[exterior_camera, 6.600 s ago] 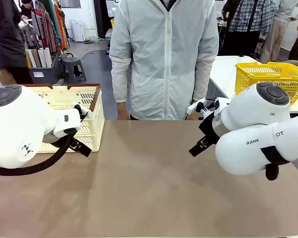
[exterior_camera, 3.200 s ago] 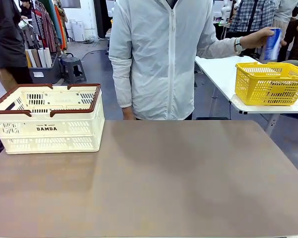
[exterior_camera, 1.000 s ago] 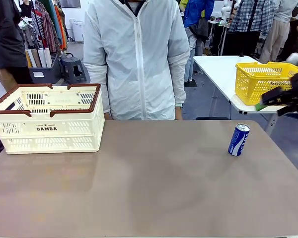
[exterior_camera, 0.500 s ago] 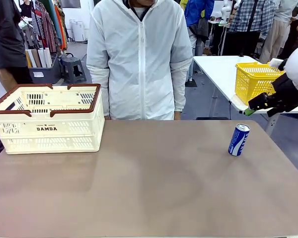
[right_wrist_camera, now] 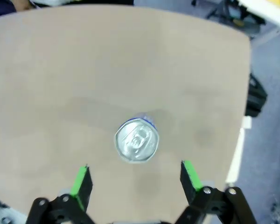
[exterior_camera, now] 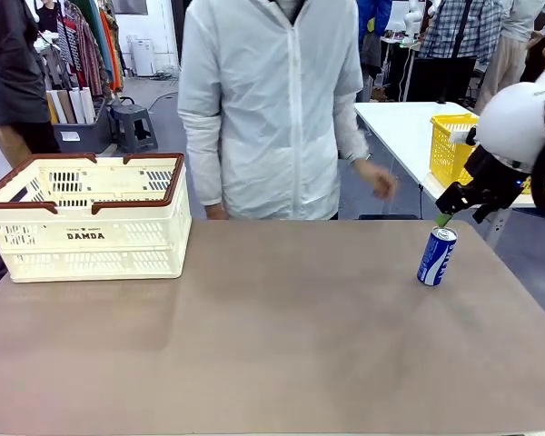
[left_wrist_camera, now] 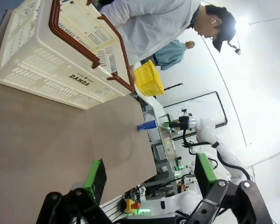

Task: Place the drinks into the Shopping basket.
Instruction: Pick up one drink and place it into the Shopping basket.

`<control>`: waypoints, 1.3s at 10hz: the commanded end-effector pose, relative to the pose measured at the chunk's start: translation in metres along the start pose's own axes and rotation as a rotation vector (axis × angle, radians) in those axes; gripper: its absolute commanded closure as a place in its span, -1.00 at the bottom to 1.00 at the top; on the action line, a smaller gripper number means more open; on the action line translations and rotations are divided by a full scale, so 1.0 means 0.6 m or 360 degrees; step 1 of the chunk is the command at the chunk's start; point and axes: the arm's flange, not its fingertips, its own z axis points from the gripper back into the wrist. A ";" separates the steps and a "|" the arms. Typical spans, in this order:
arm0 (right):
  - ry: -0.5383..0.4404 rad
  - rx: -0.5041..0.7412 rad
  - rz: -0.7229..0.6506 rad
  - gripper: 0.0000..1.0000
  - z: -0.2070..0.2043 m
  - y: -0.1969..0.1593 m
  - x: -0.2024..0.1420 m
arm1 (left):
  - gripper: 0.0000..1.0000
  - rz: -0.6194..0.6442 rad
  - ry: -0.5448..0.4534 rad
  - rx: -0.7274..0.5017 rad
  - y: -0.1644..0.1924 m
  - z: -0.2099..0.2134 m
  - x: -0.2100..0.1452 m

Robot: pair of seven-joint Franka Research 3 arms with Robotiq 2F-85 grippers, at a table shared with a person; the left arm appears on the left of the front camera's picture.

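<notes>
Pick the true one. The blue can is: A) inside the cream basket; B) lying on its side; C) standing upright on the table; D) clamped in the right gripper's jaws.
C: the blue can stands upright on the table, the right gripper open above it.

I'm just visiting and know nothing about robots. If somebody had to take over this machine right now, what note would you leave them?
Right gripper: jaws open, hovering over the upright blue can, not touching it.
Left gripper: jaws open, holding nothing.
The can stands at the table's far right; the Shopping basket sits at its far left, with no can visible inside.
Done: nothing in the basket yet.
Left to do: grasp the can, carry it across, set it in the basket.
</notes>
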 end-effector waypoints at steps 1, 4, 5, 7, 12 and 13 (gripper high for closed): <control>0.0141 0.0000 -0.0073 -1.00 0.001 -0.011 0.066 | -1.00 -0.0029 -0.0019 -0.0034 0.000 0.001 0.002; 0.0324 0.0018 -0.0192 -1.00 -0.044 -0.028 0.088 | -1.00 -0.0029 -0.0019 -0.0034 0.000 0.001 0.002; 0.0321 -0.0005 -0.0209 -1.00 -0.049 -0.026 0.084 | -1.00 -0.0029 -0.0019 -0.0034 0.000 0.001 0.002; 0.0362 -0.0028 -0.0212 -1.00 -0.069 -0.020 0.081 | -1.00 -0.0029 -0.0019 -0.0034 0.000 0.001 0.002; 0.0464 -0.0075 -0.0245 -1.00 -0.114 -0.011 0.071 | -1.00 -0.0029 -0.0019 -0.0034 0.000 0.001 0.002; 0.0471 -0.0095 -0.0239 0.20 -0.118 -0.010 0.069 | -1.00 -0.0029 -0.0019 -0.0034 0.000 0.001 0.002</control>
